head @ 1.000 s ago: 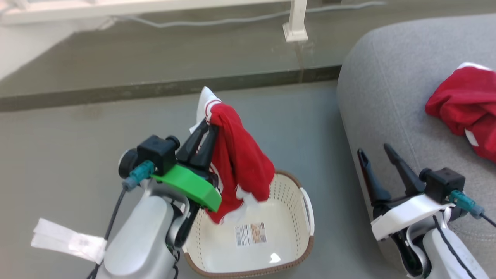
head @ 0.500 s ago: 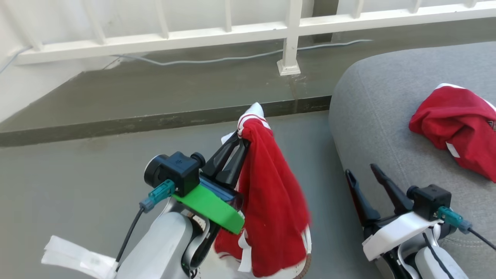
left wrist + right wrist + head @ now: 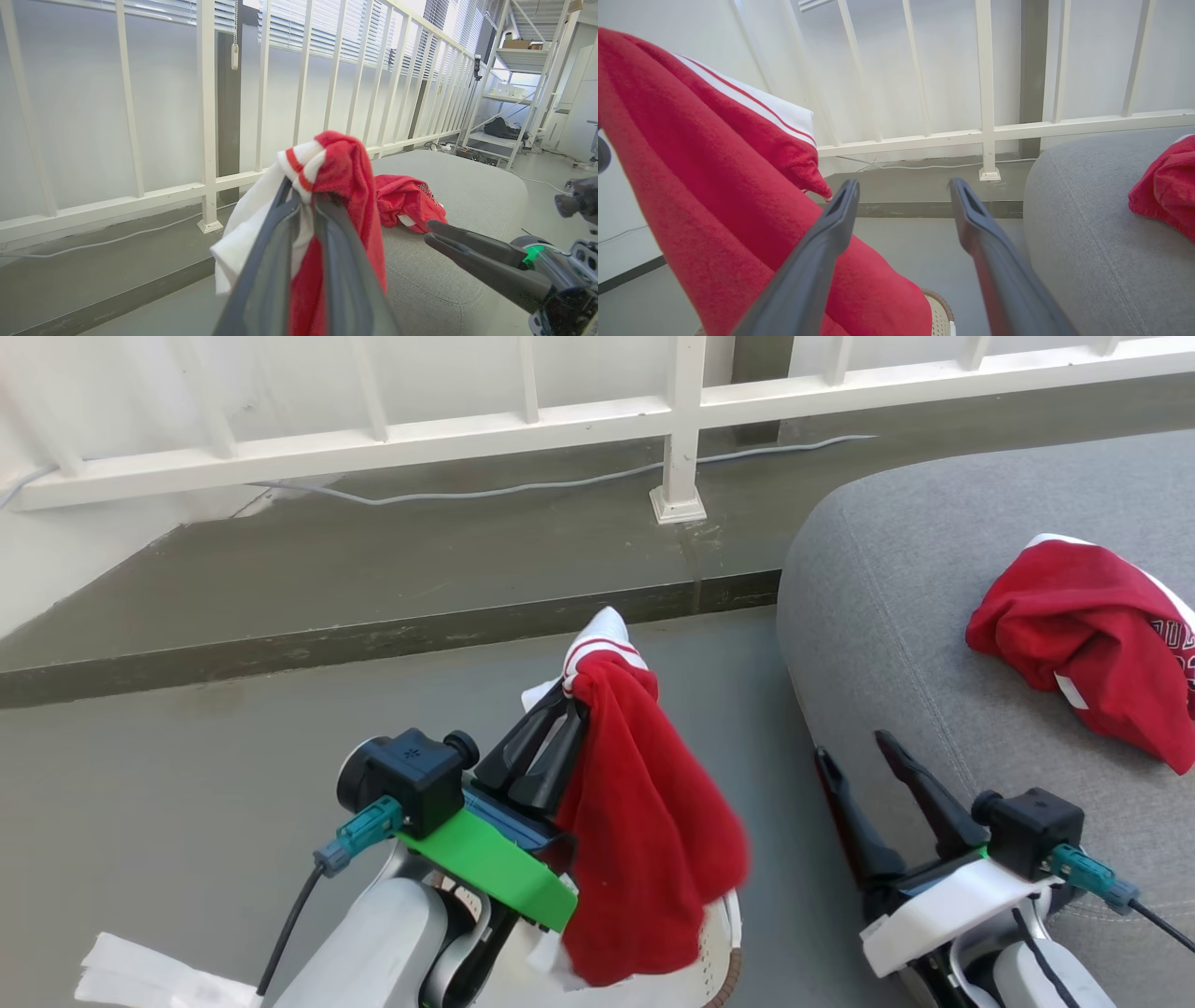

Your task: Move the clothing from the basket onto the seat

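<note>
Left end effector (image 3: 569, 695) tight on clothing (image 3: 644, 840)

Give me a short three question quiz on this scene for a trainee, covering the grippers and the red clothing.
1. True or false: the right gripper is shut.
2. The left gripper is: A open, B shut on a red garment, C shut on nothing.
3. Fill in: the other garment lies on the ___.
Key: 1 false; 2 B; 3 seat.
</note>
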{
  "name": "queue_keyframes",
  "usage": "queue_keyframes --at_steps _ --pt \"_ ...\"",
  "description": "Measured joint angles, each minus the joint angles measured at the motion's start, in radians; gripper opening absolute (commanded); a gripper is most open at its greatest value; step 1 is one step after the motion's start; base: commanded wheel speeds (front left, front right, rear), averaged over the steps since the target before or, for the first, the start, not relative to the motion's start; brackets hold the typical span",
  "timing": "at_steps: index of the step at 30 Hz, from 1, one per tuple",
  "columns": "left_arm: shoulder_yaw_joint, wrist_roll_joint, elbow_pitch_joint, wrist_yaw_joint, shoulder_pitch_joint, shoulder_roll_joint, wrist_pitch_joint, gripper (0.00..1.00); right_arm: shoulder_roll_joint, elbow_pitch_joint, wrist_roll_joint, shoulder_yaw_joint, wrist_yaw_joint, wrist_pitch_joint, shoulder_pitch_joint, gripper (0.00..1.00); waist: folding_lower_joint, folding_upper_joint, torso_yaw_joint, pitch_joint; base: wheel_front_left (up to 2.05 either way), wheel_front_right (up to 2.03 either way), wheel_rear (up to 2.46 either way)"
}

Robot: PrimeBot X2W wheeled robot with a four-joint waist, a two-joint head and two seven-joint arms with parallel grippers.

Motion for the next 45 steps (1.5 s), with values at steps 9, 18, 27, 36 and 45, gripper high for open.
queue_keyframes --at_steps 9,18,27,36,45 --pt "-0.001 -0.005 -0.033 0.001 0.008 0.005 0.025 0.00 0.026 -0.075 0.000 0.133 0.002 0.028 -0.001 1.00 0.0000 0.0000 0.000 0.000 0.00 0.00 0.00" --pt "-0.029 -0.013 -0.048 0.001 0.012 0.001 0.046 0.00 0.032 -0.085 0.010 0.324 0.010 0.062 -0.027 1.00 0.0000 0.0000 0.020 0.003 0.00 0.00 0.00" --pt "-0.034 -0.014 -0.067 0.001 0.012 0.001 0.056 0.00 0.032 -0.032 0.012 0.433 0.010 0.078 -0.106 1.00 0.0000 0.0000 0.049 0.007 0.00 0.00 0.00" --pt "-0.043 -0.014 -0.100 0.001 0.012 0.000 0.060 0.00 0.034 0.069 0.047 0.395 0.011 0.058 -0.160 0.00 0.0000 0.0000 0.059 0.011 0.00 0.00 0.00" --pt "-0.058 -0.014 -0.123 0.001 0.012 0.001 0.061 0.00 0.043 0.128 0.070 0.386 0.011 0.025 -0.198 0.00 0.0000 0.0000 0.064 0.013 0.00 0.00 0.00"
